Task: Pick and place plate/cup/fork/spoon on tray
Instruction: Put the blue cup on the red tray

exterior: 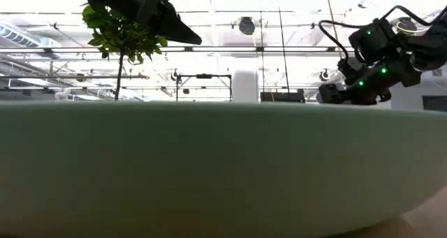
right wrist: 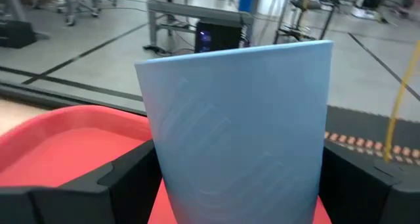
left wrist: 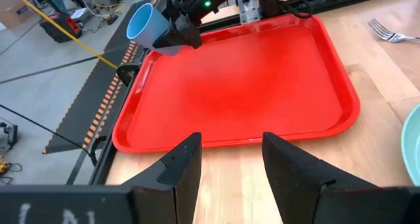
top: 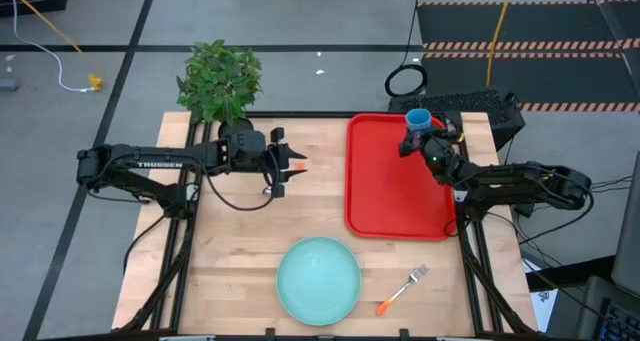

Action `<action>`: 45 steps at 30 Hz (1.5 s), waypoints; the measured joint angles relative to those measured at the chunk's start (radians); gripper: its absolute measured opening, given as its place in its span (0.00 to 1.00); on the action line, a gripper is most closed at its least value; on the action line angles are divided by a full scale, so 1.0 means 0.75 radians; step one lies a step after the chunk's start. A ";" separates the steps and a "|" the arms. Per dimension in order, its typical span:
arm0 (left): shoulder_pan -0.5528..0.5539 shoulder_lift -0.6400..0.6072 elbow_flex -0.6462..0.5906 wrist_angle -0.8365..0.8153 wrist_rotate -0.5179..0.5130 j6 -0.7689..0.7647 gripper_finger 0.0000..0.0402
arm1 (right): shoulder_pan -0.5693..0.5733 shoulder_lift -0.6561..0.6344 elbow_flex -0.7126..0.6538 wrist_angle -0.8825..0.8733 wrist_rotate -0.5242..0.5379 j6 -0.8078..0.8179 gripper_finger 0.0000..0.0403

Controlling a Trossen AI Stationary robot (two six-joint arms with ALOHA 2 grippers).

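Blue cup (top: 417, 119) is clamped in the right gripper (top: 412, 141) above the red tray's (top: 385, 196) far corner, high view. Left wrist view: left gripper (left wrist: 230, 159), fingers parted and holding nothing, faces the tray. Right wrist view: cup (right wrist: 239, 129) between dark fingers.

"TROSSEN" lettering, along the left arm (top: 150, 166)
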 joint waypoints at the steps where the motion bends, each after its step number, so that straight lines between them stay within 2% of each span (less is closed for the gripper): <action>1: 0.000 0.000 0.000 0.003 0.000 0.000 0.41 | -0.018 0.000 -0.008 0.001 0.000 0.012 0.81; 8: 0.000 0.000 0.000 0.028 0.003 -0.013 0.41 | -0.137 0.000 -0.059 0.012 -0.005 0.059 0.81; 14: 0.000 0.000 -0.001 0.050 0.077 -0.013 0.41 | -0.185 0.008 -0.095 0.089 -0.009 0.068 0.81; 21: -0.003 0.000 -0.001 0.050 0.090 -0.025 0.41 | -0.236 0.101 -0.107 0.245 -0.010 0.048 0.81; 29: -0.028 0.000 -0.001 0.051 0.090 -0.010 0.41 | -0.234 0.204 -0.107 0.321 0.000 0.121 0.81; 38: -0.027 0.000 -0.001 0.057 0.090 0.001 0.41 | -0.217 0.349 -0.107 0.372 0.099 0.143 0.81; 45: -0.027 0.000 -0.001 0.058 0.090 0.001 0.41 | -0.198 0.460 -0.107 0.496 0.167 0.145 0.81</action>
